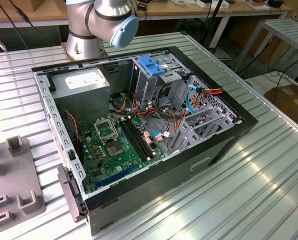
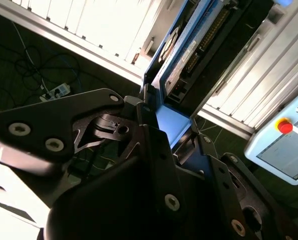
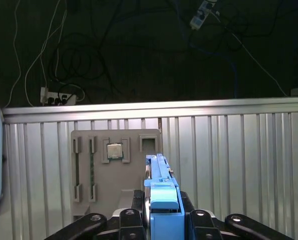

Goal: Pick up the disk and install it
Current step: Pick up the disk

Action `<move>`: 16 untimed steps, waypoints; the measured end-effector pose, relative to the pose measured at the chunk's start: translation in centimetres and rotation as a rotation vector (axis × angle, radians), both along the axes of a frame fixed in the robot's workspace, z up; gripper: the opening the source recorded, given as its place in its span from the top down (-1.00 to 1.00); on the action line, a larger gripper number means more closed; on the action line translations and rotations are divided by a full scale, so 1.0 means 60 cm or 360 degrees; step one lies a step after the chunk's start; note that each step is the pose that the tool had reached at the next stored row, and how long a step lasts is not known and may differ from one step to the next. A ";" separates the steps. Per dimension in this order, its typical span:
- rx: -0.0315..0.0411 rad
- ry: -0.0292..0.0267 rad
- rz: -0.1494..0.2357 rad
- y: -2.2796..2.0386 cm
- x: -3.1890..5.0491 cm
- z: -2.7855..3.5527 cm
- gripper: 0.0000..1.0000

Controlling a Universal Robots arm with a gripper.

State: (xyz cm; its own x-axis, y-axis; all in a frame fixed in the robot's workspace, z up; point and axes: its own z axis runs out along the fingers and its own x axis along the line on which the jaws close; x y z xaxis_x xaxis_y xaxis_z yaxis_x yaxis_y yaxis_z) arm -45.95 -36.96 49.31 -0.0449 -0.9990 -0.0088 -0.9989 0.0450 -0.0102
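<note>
1. Gripper (image 3: 162, 207): clenched on the disk (image 3: 160, 172), whose blue-bracketed edge sits between its fingers in both wrist views.
2. Grey fixture tray (image 3: 83, 165): beyond the disk, carrying a processor chip (image 3: 113, 150).
3. Open computer case (image 1: 189, 170): centre of the exterior view.

Open computer case (image 1: 204, 165) on a ribbed metal table (image 1: 269, 190). Inside, the motherboard (image 1: 116, 145), near and toward the exterior view's left, lies low and open from above. At the far side a grey power supply box (image 1: 81, 82) and a metal drive cage (image 1: 143, 90) stand tall. Loose cables (image 1: 176, 122) crowd the middle of the case. Open table flanks the case at the exterior view's right. In the first wrist view a grey fixture tray (image 3: 113, 165) lies on the table ahead of the disk (image 3: 159, 175) clamped in my gripper (image 3: 161, 200).
</note>
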 end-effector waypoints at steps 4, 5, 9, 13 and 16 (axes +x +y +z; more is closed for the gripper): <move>0.0000 0.00000 0.0000 0.0000 0.010 0.000 0.25; 0.0000 -0.00001 0.0000 0.0000 0.012 0.000 0.25; 0.0000 0.00001 0.0000 0.0000 0.022 0.000 0.25; 0.0000 0.00000 0.0000 0.0001 0.033 0.000 0.25; 0.0000 -0.00001 0.0000 0.0000 0.036 0.000 0.25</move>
